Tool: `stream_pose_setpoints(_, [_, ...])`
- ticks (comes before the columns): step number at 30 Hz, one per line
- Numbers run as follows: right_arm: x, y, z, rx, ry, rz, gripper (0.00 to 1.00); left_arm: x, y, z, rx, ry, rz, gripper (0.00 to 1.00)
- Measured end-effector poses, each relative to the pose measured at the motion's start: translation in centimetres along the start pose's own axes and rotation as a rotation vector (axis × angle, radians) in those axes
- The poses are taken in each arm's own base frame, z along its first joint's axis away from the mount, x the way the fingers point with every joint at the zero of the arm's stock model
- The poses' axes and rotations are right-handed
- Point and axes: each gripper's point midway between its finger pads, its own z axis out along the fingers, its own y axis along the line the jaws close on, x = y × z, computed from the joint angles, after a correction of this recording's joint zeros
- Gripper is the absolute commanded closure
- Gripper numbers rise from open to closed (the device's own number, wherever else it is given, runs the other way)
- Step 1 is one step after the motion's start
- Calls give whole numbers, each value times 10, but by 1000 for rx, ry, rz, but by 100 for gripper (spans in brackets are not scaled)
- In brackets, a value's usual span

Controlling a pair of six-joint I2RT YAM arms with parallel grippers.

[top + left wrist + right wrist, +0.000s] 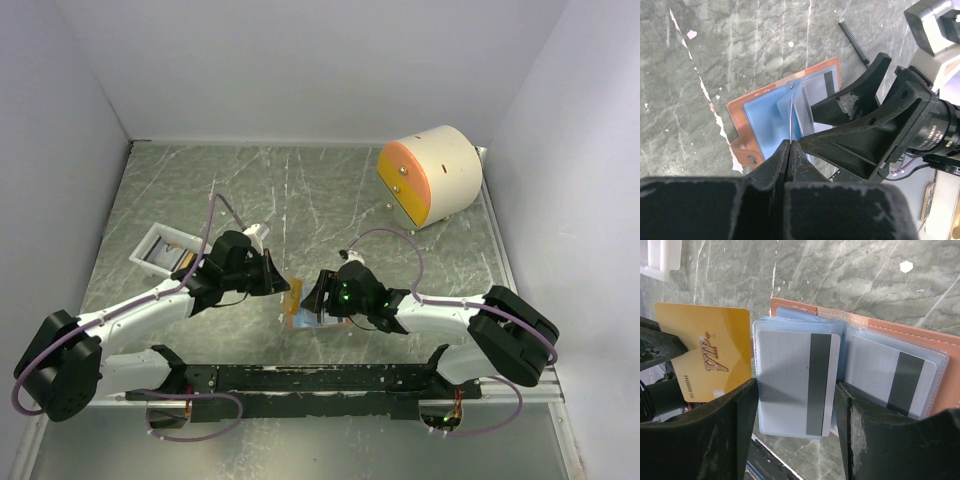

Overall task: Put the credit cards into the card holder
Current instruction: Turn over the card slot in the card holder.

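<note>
Step in hand: card insertion. Left end effector [789, 143] pinched shut on gold card [710, 357], held edge-on over open card holder [740, 117], which lies mid tabletop [300, 190], toward near edge. Right end effector [795, 387] wide, astride clear sleeve [790, 355]. Next move probably needs: align card edge with sleeve mouth, slide in, release.

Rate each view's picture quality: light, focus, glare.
Top view: soft even light, faint shadows, card holder mostly hidden. Left wrist: left gripper close and blurred, gold card just a thin edge, holder sharp. Right wrist: card print crisp, dark right gripper soft, white tray blown out.
</note>
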Motion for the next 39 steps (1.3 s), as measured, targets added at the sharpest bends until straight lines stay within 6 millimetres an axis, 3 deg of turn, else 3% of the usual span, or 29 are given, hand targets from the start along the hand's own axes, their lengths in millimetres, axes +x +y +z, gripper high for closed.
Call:
stream_pose_setpoints(13, [0, -1, 0, 1, 1, -11, 39, 11, 5, 10, 0, 58, -12, 93])
stream_pose_setpoints(23, [-1, -4, -3, 22, -2, -22, 24, 15, -6, 13, 71, 81, -8, 93])
stream_pose_setpoints(29, [-15, 1, -19, 32, -56, -40, 23, 23, -14, 18, 135, 121, -28, 93])
stream_pose_setpoints(39, [-46, 10, -58, 81, -151, -78, 29, 17, -34, 25, 247, 111, -76, 93])
